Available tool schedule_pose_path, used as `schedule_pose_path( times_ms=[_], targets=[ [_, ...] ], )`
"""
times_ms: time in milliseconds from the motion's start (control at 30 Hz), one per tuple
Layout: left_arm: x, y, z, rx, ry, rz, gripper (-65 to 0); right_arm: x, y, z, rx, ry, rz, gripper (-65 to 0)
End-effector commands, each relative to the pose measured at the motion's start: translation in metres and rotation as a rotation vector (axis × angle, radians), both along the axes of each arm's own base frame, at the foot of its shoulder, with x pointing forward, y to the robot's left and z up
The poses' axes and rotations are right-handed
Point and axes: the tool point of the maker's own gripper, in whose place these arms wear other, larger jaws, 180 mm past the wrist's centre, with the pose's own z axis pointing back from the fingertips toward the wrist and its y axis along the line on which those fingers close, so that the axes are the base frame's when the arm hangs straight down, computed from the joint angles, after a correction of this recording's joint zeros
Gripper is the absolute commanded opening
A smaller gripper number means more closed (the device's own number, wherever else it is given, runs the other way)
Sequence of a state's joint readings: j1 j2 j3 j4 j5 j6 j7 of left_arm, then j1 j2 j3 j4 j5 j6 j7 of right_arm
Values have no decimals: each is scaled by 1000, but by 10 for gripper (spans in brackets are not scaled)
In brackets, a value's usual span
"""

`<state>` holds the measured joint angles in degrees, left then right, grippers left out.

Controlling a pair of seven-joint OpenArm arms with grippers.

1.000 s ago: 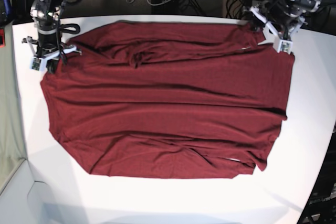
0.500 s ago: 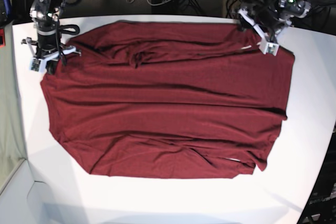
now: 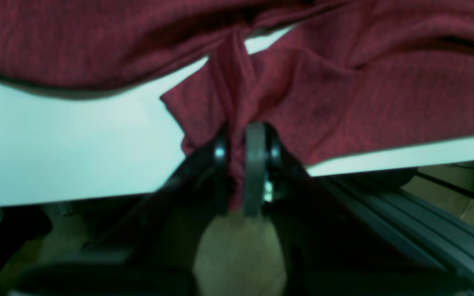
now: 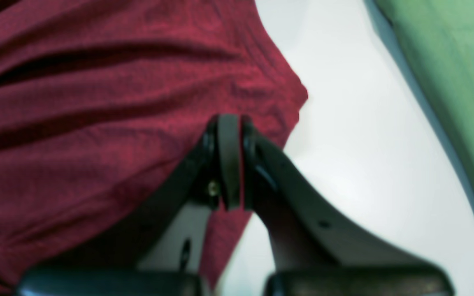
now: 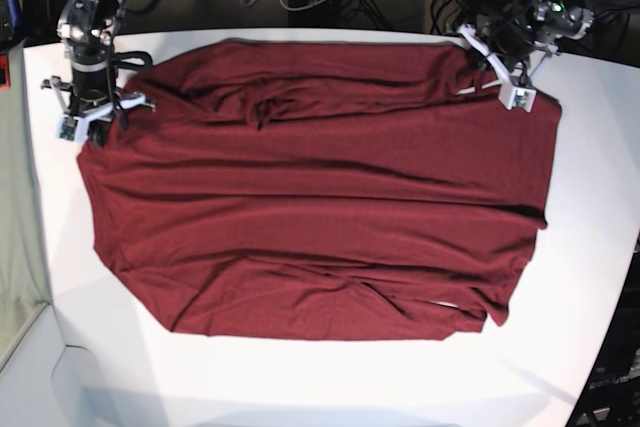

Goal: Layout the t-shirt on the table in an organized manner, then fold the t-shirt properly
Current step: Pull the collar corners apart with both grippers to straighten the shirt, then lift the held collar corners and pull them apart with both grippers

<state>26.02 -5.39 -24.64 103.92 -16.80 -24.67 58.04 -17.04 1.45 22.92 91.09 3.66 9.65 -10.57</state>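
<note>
1. Left wrist view: the left tool (image 3: 243,164) is pinching a bunched fold of the maroon t-shirt (image 3: 344,94), its jaws pressed together on the cloth. The fabric is gathering into a narrow pleat right at the tips, and the white tabletop (image 3: 76,144) is showing on both sides of it (the picture is rather blurred).

2. Right wrist view: the right tool (image 4: 228,135) is sitting with its jaws together at the edge of the t-shirt (image 4: 97,123). Cloth is lying around and beneath the tips, but whether any is caught between them I cannot tell. Bare tabletop (image 4: 364,164) is lying just beside the hem.

3. Base view: the t-shirt (image 5: 320,197) is lying spread over the middle of the tabletop (image 5: 300,377), wrinkled near the far edge. The right tool (image 5: 92,115) is resting at one far corner of the garment, and the left tool (image 5: 490,65) is sitting at the opposite far corner.
</note>
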Motion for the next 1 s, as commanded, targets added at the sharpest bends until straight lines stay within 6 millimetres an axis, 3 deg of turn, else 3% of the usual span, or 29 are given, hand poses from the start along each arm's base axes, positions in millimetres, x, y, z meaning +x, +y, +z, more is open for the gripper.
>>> schedule_pose_path(
  times_ms=[0,200,300,433,567,733,967],
  targets=[
    [-1,1,2,4,1,-3,-639,6,-4,13,-22,-47,7,-650],
    [14,1,33,33,-92,-20,-649,8,3,12,-17,-45,27,-650],
    [20,16,53,74,-151,10,-649,8,5,11,-14,-42,32,-650],
    [19,44,63,115,-173,84,-649,8,5,11,-14,-43,32,-650],
    [19,59,75,66,-220,156,-649,9,5,12,-14,-45,32,-650],
    [19,67,76,40,-232,193,-649,10,9,11,-11,-44,39,-650],
    [18,65,74,34,-225,194,-649,0,33,-2,11,-2,100,-650]
  ],
)
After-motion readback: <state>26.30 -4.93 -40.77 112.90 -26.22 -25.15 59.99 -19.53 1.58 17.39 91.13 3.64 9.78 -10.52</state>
